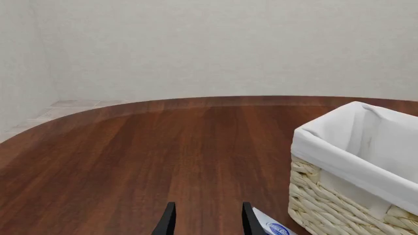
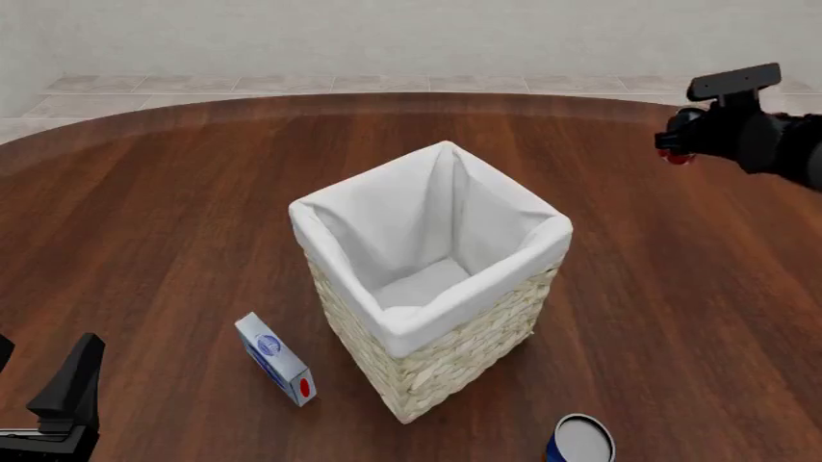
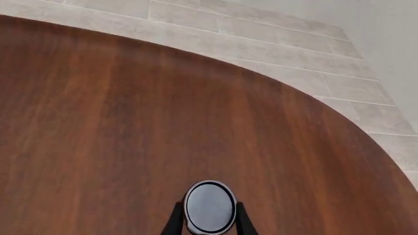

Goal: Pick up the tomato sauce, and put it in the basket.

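Risk: right tool [image 3: 209, 223] pinches tomato sauce [image 3: 210, 206] by its sides only, well off from basket [image 2: 430, 318]; we could drop it mid-carry. Left tool [image 1: 207, 220] idle, open.

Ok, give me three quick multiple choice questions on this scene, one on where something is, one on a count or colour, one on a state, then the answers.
1. Where does the white-and-blue carton lie?
A. Inside the basket
B. On the table left of the basket
C. At the far edge of the table

2. How many things are inside the basket?
A. None
B. One
C. Two

3. What is the right gripper doing?
A. Open over the basket
B. Shut on the blue can
C. Shut on the tomato sauce can

Answers:
1. B, the front view shows it on the wood beside the basket's left wall.
2. A, only white lining shows inside.
3. C, the right wrist view shows the fingers against the tomato sauce can, whose red shows at the raised gripper in the front view, right of the basket.
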Tool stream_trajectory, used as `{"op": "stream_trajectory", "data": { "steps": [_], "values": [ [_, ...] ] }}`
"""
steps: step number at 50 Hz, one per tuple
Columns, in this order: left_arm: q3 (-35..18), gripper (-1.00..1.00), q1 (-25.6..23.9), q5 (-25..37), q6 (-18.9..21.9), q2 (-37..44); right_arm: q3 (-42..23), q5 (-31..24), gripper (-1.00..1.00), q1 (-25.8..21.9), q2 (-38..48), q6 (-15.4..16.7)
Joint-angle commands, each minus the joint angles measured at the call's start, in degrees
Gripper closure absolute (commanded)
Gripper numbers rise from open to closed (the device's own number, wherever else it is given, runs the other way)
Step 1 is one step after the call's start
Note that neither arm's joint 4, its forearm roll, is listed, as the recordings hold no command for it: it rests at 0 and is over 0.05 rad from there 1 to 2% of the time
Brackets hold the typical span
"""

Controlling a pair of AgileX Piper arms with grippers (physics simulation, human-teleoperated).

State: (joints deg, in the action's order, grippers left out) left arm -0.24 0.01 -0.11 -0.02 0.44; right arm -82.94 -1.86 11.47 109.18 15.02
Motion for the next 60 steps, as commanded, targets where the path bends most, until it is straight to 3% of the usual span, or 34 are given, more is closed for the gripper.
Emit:
{"op": "stream_trajectory", "data": {
  "steps": [1,38,60],
  "values": [
    [0.0,-1.00,0.0,0.0,0.0,0.0,0.3,-1.5,1.00,-4.0,-5.4,-1.0],
    [0.0,-1.00,0.1,0.0,-0.1,0.0,3.2,-8.2,1.00,-21.3,-20.7,-1.7],
    [0.0,-1.00,0.1,0.0,-0.1,0.0,4.2,-13.7,1.00,-30.2,-28.5,-0.5]
  ]
}}
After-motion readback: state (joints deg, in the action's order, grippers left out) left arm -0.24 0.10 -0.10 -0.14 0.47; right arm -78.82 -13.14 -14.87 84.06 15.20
